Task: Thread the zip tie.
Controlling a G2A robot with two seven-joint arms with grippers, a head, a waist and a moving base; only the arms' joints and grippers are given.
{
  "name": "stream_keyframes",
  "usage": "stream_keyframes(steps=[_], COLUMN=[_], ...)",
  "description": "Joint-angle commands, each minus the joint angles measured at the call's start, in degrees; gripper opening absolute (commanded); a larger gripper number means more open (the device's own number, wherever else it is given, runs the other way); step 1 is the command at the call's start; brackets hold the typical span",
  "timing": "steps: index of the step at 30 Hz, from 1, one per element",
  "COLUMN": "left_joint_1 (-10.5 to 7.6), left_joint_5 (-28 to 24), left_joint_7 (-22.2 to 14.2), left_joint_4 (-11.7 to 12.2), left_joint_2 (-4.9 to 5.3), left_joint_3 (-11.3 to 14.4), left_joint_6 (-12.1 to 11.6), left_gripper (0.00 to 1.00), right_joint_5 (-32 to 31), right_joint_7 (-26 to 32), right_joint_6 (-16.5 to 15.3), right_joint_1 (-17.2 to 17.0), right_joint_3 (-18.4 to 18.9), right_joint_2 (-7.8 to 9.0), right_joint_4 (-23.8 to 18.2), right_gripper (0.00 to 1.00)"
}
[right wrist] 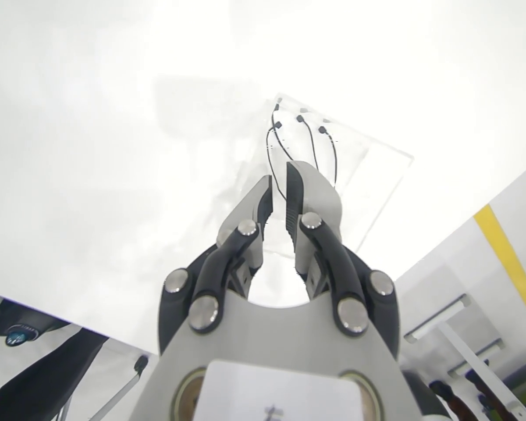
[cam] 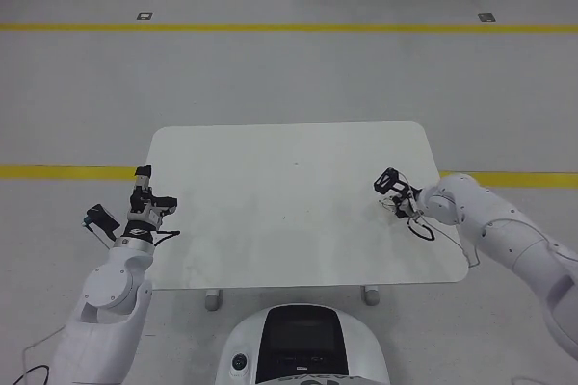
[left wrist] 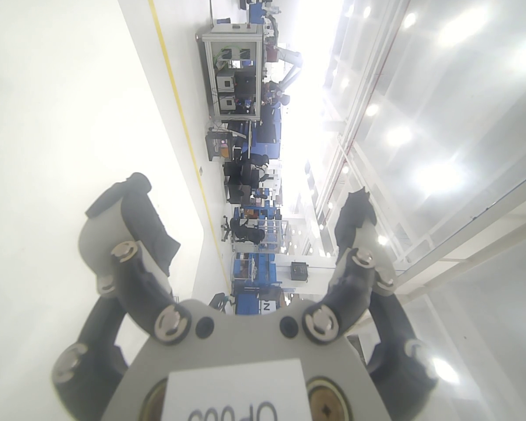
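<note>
Barely begun. Right tool [right wrist: 279, 181] at ties [right wrist: 309, 137] in clear tray [right wrist: 390, 168], worktop [cam: 289, 212] right edge; cannot tell whether pinching. Left tool [left wrist: 245, 190] spread, empty. Threading all left.

Label [left wrist: 236, 392] on left gripper [left wrist: 245, 190], txt cut off, illegible

Left arm [cam: 116, 279]: white, rising from the near left, forearm pointing far. Wrist held straight.
Left gripper [cam: 152, 190]: at the arm's far end, aimed outward and level; its dark fingers [left wrist: 131, 212] spread wide apart, nothing between them.
Right arm [cam: 501, 236]: white, coming in from the near right, forearm angled left and far.
Right gripper [right wrist: 279, 181]: tilted downward, fingers [right wrist: 309, 186] drawn almost together, a thin black zip tie [right wrist: 268, 151] in the narrow slit between them.
</note>
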Motion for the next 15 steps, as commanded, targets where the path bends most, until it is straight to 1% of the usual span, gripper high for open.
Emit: stream_keyframes(steps=[1, 4, 11, 15], left_joint_1=[0.0, 0.0, 0.0, 0.0], left_joint_5=[0.0, 0.0, 0.0, 0.0], left_joint_7=[0.0, 0.0, 0.0, 0.0], left_joint_4=[0.0, 0.0, 0.0, 0.0], left_joint_2=[0.0, 0.0, 0.0, 0.0], left_joint_3=[0.0, 0.0, 0.0, 0.0], left_joint_6=[0.0, 0.0, 0.0, 0.0], left_gripper=[1.0, 1.0, 1.0, 1.0], right_joint_5=[-0.2, -0.7, -3.3, -3.8], right_joint_7=[-0.8, -1.4, -1.5, -1.8], right_joint_6=[0.0, 0.0, 0.0, 0.0], right_joint_1=[0.1, 0.2, 0.2, 0.1], right_joint_3=[0.0, 0.0, 0.0, 0.0], right_joint_2=[-0.08, -0.25, -1.34, -2.15], right_joint_4=[0.5, 0.9, 2.0, 3.1], right_gripper=[0.19, 0.22, 0.23, 0.2])
